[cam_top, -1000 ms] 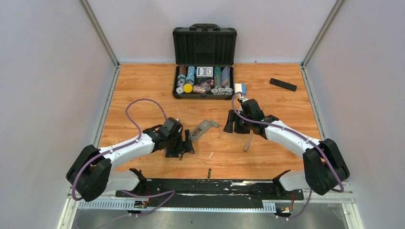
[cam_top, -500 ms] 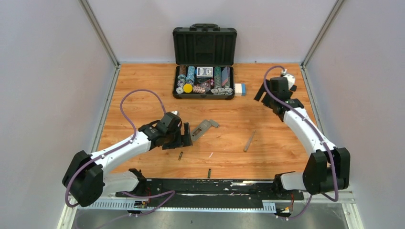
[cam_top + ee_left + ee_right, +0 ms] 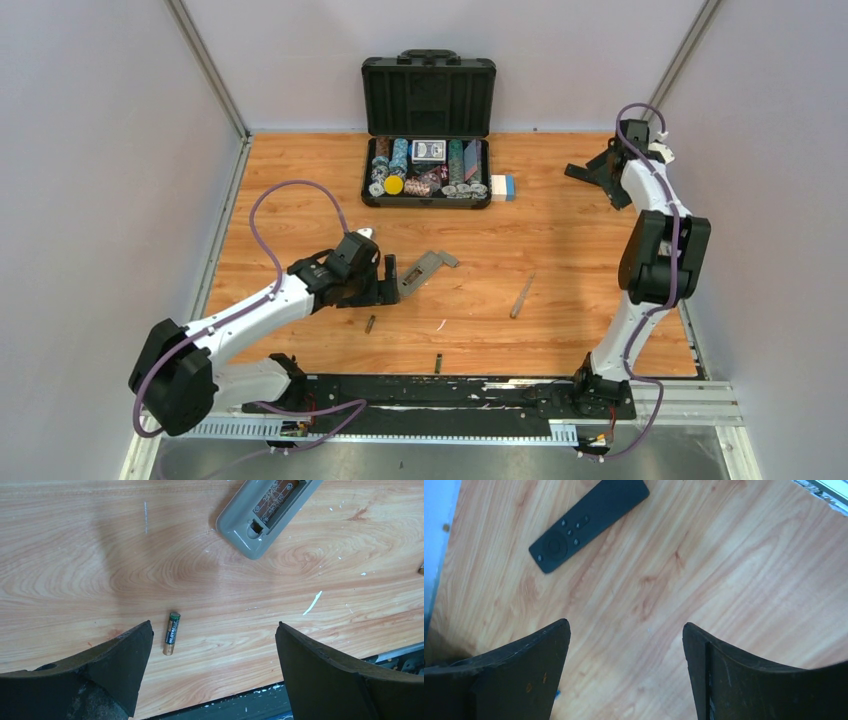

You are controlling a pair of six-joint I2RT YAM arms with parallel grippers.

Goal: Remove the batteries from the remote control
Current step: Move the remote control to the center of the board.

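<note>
Right arm has swung off the middle of the table (image 3: 300, 180) to the far right corner, now stretched out forward. Its right pincer (image 3: 625, 625) has spread wider and hangs over the black remote (image 3: 589, 522). The left pincer (image 3: 212, 630) has eased away toward the grey remote (image 3: 265, 515), so the battery (image 3: 171, 640) now lies uncovered.

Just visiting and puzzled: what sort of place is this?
Likely a robot test booth: left arm and right arm bolted to a wooden table, blank walls around, props like a poker-chip case.
</note>
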